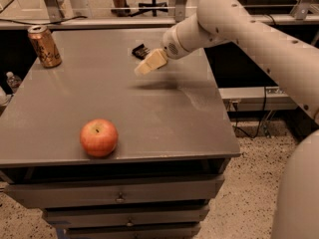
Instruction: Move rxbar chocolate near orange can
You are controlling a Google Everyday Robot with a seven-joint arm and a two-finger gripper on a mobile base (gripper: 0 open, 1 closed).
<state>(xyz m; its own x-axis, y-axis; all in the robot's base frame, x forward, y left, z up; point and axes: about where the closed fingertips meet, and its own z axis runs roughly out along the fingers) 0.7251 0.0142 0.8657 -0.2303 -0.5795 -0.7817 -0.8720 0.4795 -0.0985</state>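
Tool (151, 62), at the end of the pale arm that reaches in from the right, hangs above the far middle of the tabletop (149, 113) with its shadow on the grey surface beneath it; whether it is open or closed I cannot tell, and nothing shows in its hold.

From the single camera view, the rxbar chocolate (140, 50) lies flat on the tabletop just beyond the tool's tip, close to the far edge and seemingly untouched; the orange can (44, 46) stands upright at the far left corner, well apart from the bar; an apple (99, 137) sits near the front edge, away from both.

As I judge it, the bar is not yet grasped, so the whole move remains; the risks follow from that. A flat wrapper lying on a hard surface gives little to pinch, so a descent slightly off line could shove the bar off the far edge instead of lifting it; a carry that ends too close could knock over the slim can, which stands near the corner.

As for containers, what the can holds cannot be seen; the drawers (119, 192) under the tabletop are shut, contents hidden.
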